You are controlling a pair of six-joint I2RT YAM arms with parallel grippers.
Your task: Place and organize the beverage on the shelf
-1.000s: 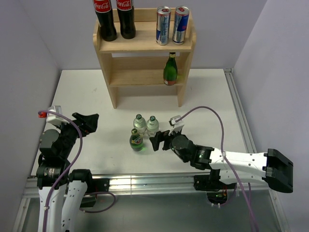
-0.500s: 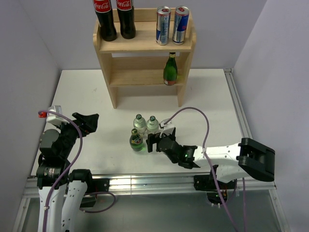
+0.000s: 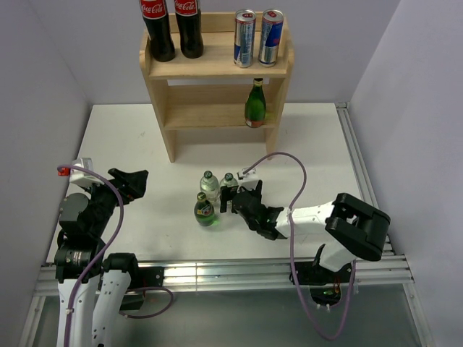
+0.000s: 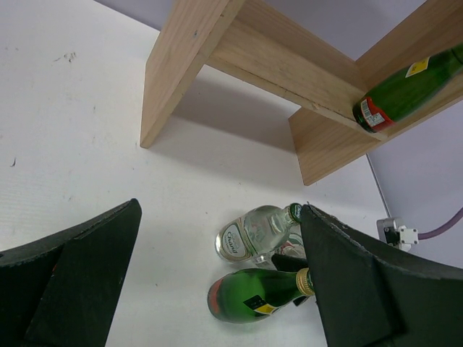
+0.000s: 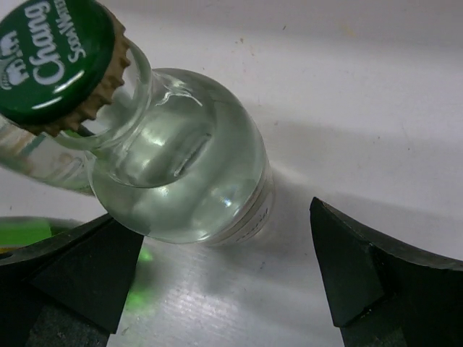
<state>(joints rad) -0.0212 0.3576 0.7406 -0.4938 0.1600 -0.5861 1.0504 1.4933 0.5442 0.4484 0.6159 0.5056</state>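
Observation:
On the table stand two clear bottles with green caps and one green bottle. My right gripper is open around the right clear bottle, which stands between the fingers, nearer the left one and not clamped. The left clear bottle stands just beside it. On the shelf, two cans occupy the top tier's right side, and a second green bottle stands on the lower tier. My left gripper hangs open and empty, left of the group, facing the bottles.
Two tall cola bottles fill the left of the shelf's top tier. The lower tier's left and middle part holds nothing. Grey walls close in the table on the left, right and back. A metal rail edges the right side.
My right arm has reached left and forward to the bottles, and its open jaws now straddle the right clear bottle. The left arm has not moved.

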